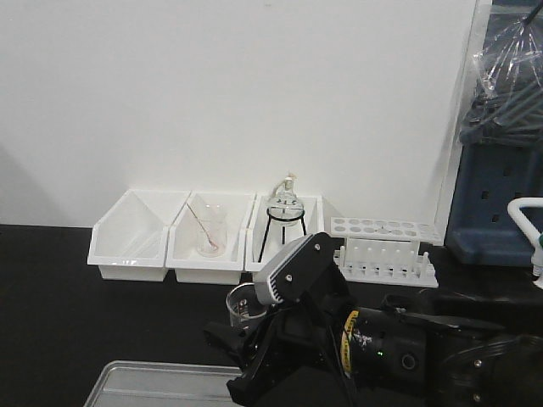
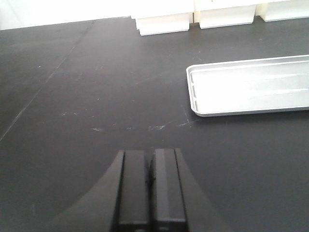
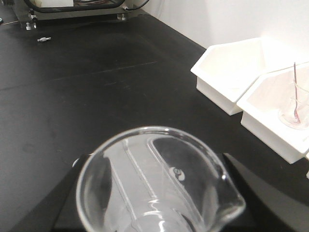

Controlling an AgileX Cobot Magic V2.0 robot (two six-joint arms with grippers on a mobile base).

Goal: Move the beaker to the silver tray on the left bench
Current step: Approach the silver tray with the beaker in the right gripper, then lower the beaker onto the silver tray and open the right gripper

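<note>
Beaker [image 1: 242, 306] upright — axis vertical, rim up — in right gripper [image 3: 157, 186].

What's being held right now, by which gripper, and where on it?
Right gripper holds the beaker by its side walls, a finger on each side below the rim. Left gripper is shut, empty.

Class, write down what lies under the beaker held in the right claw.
Through the glass of the beaker, the raised rim of the silver tray shows below. The right claw covers the bench on both sides; beaker is held well clear of tray.
</note>
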